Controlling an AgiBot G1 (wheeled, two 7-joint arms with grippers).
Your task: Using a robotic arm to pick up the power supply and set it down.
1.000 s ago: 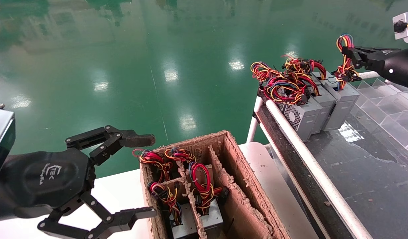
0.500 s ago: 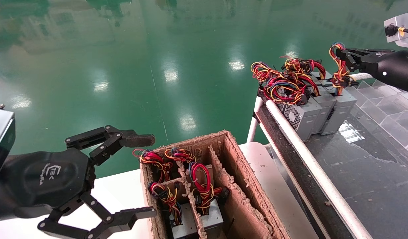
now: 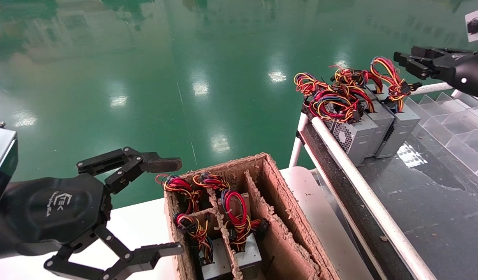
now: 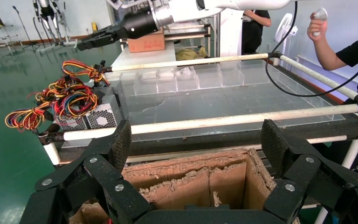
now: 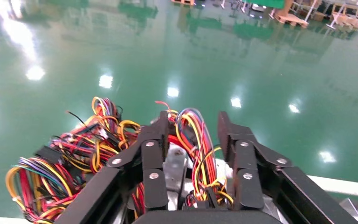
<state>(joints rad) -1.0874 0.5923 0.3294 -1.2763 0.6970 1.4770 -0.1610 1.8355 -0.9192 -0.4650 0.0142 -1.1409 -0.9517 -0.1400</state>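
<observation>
left gripper [image 3: 171, 206] nearest, parked beside the carton [image 3: 278, 202], on its left; jaws spread wide, nothing in them. in the left wrist view its fingers [image 4: 116, 144] straddle the carton's open top.

carton: brown, ragged card dividers, stands on a white table [image 3: 141, 229]. grey units with red and yellow wire bundles sit in its left cells; the right cell looks bare as far as can be seen.

beyond the carton, to its right, a dark bench [image 3: 429, 194] edged with white rails. at the bench's far corner, three grey boxes stand side by side, touching, wires heaped on top. clear trays [image 3: 453, 128] lie further right of them.

power supply [image 3: 400, 126] is the right-hand box of the three, resting on the bench, its wire loop [image 3: 387, 79] arching up from the top.

right gripper [image 3: 404, 62] farthest from the carton, above and just right of the power supply. jaws part-open, holding nothing. in the head view the loop sits just below and left of the fingertips, apart from them. in the right wrist view the wire loop [image 5: 198, 144] shows between the two fingers [image 5: 151, 154], gap on either side; whether it touches a finger, cannot tell.
</observation>
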